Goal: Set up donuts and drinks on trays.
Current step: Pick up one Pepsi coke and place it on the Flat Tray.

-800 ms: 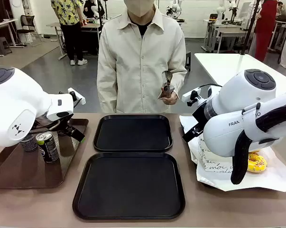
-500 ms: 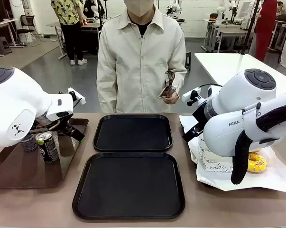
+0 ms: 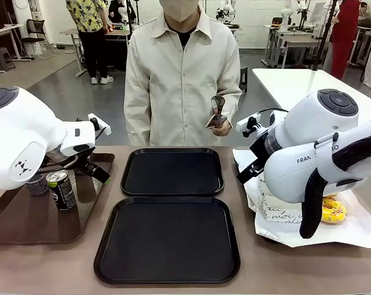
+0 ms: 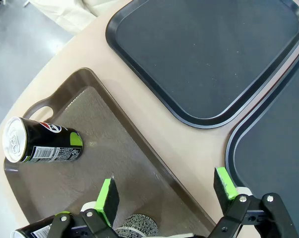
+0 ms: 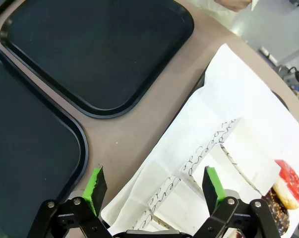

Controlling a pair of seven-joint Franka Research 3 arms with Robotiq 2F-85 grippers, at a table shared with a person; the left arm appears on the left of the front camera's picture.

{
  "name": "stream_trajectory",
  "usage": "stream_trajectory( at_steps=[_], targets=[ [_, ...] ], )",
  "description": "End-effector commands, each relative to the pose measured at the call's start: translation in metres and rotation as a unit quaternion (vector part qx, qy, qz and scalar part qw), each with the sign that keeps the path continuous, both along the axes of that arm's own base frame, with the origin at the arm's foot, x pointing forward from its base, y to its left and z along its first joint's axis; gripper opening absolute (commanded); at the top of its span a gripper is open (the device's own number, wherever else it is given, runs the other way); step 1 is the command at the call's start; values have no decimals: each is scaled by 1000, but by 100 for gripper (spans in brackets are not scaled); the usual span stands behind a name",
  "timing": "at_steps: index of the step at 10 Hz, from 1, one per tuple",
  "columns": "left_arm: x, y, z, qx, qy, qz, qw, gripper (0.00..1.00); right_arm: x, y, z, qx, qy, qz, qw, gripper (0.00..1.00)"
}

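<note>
Centrally, two black trays (image 3: pixel 173 172) are laid on the surface, the far tray by the far edge and the near tray (image 3: pixel 167 239) by the near edge. Three cans (image 4: pixel 40 144) are counted on the brown tray (image 4: pixel 114 124) at the left edge, two of them half hidden under the left gripper (image 4: pixel 166 187), which is spread wide with nothing in it. Donuts (image 5: pixel 288 184) in white sleeves (image 5: pixel 233 148) are kept on a paper sheet (image 5: pixel 228 84) at the right edge; their number cannot be told. The right gripper (image 5: pixel 154 182) is held wide open above that sheet, grasping nothing.
</note>
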State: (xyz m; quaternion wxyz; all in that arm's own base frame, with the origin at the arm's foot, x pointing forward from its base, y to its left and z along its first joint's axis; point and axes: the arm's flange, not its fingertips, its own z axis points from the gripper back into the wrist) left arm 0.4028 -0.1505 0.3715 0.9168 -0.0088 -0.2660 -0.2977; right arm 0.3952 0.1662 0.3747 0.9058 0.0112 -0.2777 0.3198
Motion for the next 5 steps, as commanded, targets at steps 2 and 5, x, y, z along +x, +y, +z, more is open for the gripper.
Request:
stream_trajectory(
  at_steps=[2, 5],
  targets=[
    [0, 1, 0, 0, 0, 1, 1000, 100, 0, 0, 0, 0, 0, 0, 1000, 100],
    [-33, 6, 28, 38, -43, -41, 998, 100, -31, 5, 18, 0, -20, 34, 999, 100]
  ],
)
